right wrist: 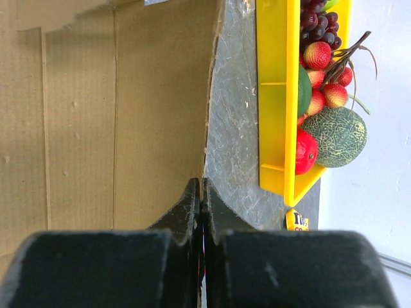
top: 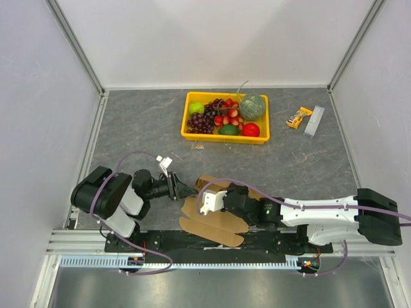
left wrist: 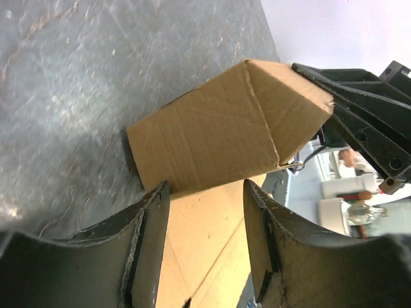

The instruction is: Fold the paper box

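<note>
Right wrist view: an edge of the paper box (right wrist: 115,128) is pinched by the closed right tool (right wrist: 203,192); the left tool (left wrist: 205,186) is held wide beside it.

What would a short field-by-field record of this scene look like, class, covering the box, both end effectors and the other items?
Paper box: brown cardboard, near side, partly folded, one panel raised
Left end effector: open, facing the raised panel
Right end effector: shut, at a cardboard edge
Yellow tray: far side, holding fruit
Wrapped items: right of the tray
</note>
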Tool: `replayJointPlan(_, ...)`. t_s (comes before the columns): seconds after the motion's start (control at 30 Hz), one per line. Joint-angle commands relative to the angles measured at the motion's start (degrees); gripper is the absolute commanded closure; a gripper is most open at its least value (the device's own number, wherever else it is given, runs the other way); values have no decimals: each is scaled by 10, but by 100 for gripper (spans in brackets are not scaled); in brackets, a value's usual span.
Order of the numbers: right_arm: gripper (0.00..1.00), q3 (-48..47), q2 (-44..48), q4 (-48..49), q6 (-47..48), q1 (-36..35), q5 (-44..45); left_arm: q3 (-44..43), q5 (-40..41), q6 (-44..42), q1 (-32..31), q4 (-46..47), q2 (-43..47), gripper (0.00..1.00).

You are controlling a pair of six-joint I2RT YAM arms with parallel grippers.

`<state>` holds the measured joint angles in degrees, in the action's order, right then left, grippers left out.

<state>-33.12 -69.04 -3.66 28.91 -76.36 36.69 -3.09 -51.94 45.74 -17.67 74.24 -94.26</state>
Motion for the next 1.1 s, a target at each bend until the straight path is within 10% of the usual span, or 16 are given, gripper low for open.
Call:
replayJointPlan(0.0,97,7,5,11,-14,-17,9,13,89,-82,-31,66,62,44)
replayJointPlan(0.43,87,20,-22,56,-37,-56,40,-21,275,-198,-105,-334,336,39)
replayJointPlan(1.07,78,34,-8,76,-53,-68,30,-17,334,-198,-152,-345,314,39)
